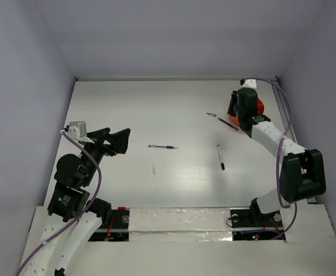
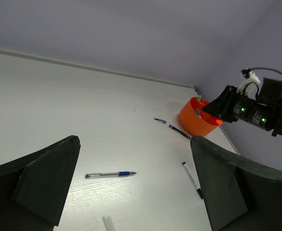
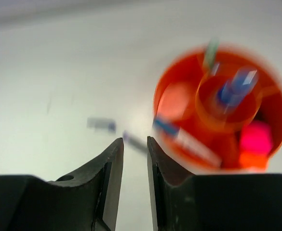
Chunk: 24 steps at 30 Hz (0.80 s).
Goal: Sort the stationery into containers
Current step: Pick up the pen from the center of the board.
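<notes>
1. From overhead, the orange cup is mostly hidden behind the right gripper, which hangs at its rim. Only a sliver of orange shows.
2. The right wrist view is badly blurred but looks down into the cup. I see inner dividers, a pink item in one compartment, a blue item in the middle ring and a green piece at the far rim.
3. A blue-and-white pen sits slanted at the cup's near rim. I cannot tell whether it lies inside or across the rim.
4. That same view shows the right jaws a narrow slit apart, with nothing between them.
5. The left wrist view shows the left gripper with its jaws spread wide and empty, well apart from the cup.
6. On the tabletop, a dark pen and a small blue piece lie just beside the cup.
7. A white pen with a dark end lies farther from the cup, and a blue pen farther still.
8. Farthest from the cup is a small clear piece. It is plain in the left wrist view and barely a smudge overhead.
</notes>
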### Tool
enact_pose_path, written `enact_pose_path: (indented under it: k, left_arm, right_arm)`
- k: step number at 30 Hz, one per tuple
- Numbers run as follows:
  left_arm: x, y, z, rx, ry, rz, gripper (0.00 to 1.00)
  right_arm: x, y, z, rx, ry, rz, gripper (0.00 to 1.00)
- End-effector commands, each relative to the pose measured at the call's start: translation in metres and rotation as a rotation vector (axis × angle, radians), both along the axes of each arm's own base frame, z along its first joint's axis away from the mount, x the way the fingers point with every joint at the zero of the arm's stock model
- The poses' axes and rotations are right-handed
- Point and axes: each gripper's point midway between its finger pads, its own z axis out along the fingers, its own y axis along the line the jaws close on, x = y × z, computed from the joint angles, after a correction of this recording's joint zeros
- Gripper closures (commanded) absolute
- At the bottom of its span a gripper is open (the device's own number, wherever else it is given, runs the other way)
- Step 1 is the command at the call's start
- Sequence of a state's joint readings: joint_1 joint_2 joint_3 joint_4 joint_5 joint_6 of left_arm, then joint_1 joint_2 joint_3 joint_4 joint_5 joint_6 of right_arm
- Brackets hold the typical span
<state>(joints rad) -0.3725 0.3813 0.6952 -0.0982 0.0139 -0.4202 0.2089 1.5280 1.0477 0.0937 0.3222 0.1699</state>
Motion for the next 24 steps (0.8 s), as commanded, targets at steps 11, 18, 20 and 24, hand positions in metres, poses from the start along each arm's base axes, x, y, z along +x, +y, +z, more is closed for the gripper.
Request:
enact_pose_path:
  k: [11, 18, 20, 24]
  left_arm:
    - [-0.01, -0.005, 0.017, -0.017, -0.068, -0.039, 0.01]
    - [-0.011, -0.005, 0.018, -0.021, -0.075, -0.039, 0.01]
    - [-0.012, -0.004, 0.019, -0.022, -0.074, -0.037, 0.01]
    - [-0.013, -0.003, 0.02, -0.022, -0.078, -0.033, 0.01]
  right_arm:
    - [-0.156, 0.066, -0.137, 0.191, 0.793, 0.284, 0.31]
    - [-0.146, 0.083, -0.153, 0.148, 0.834, 0.304, 0.31]
    - [-0.146, 0.084, -0.163, 0.113, 0.873, 0.293, 0.35]
    - [-0.147, 0.085, -0.173, 0.025, 0.915, 0.271, 0.47]
